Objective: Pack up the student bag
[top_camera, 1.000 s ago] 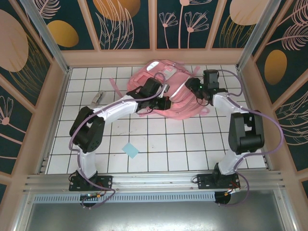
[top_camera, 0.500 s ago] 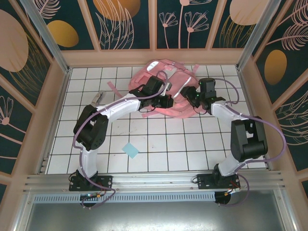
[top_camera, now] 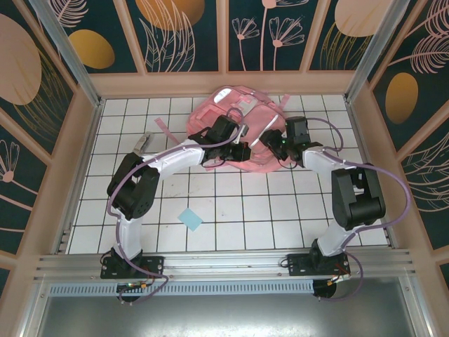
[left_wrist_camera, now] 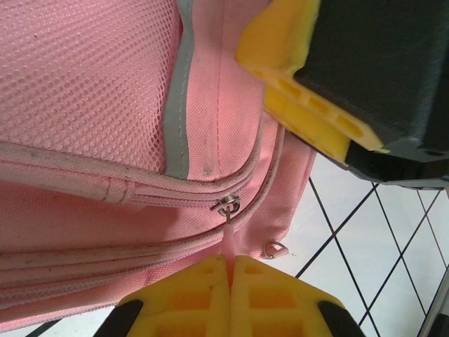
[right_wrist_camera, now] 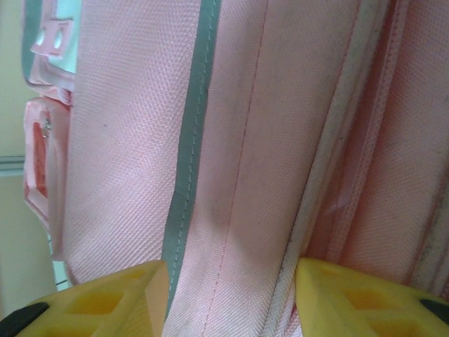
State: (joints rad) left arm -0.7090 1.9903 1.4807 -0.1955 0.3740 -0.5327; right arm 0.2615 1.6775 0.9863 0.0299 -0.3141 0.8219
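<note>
Closing leftward over the last second, right gripper (right_wrist_camera: 231, 272) now near the left gripper (left_wrist_camera: 230, 261) on the student bag (top_camera: 210, 112), lying bunched at the far middle of the tiled table (top_camera: 231, 210). Left jaws pinched shut on the pink zip pull (left_wrist_camera: 229, 239); right jaws half closed about a thick fold of the bag's fabric. Seemingly bracing the bag for running the zip, packing itself likely still ahead.
</note>
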